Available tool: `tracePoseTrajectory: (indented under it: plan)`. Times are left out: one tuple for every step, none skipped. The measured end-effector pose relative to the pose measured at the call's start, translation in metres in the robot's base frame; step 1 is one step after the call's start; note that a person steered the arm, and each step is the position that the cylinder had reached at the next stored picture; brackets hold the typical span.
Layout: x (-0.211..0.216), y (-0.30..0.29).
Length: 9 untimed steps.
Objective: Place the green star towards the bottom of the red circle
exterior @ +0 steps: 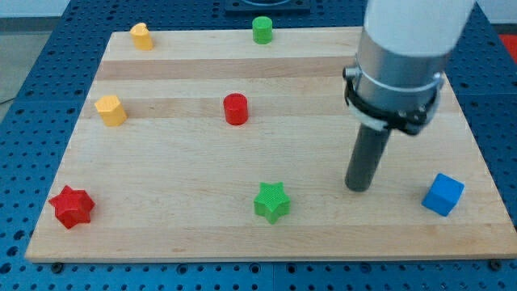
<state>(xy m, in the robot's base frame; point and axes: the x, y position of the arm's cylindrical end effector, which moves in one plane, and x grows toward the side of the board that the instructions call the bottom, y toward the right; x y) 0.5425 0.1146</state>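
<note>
Wooden board point(202, 234) of pale planks, resting on a blue perforated table point(48, 56). Near the top-left corner, a yellow block point(142, 36), shape hard to make out. Below it, by the left edge, a second yellow block point(111, 110), roughly hexagonal. At the top edge, near the middle, a green cylinder point(262, 30). In the bottom-left corner, a red star point(72, 206). Toward the bottom-right corner, a blue cube point(443, 195), turned at a slight angle. All well apart from one another.

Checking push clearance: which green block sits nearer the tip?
The green star, just to the view's left of my tip; the green cylinder sits far off at the top edge.
</note>
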Motion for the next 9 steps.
tracePoseTrajectory:
  plan:
    - [0.017, -0.021]
    - [0.035, -0.029]
    - [0.044, -0.043]
    - [0.024, -0.105]
    - [-0.029, -0.171]
    - [-0.035, -0.172]
    - [0.002, -0.152]
    - [0.032, -0.178]
    - [0.023, -0.234]
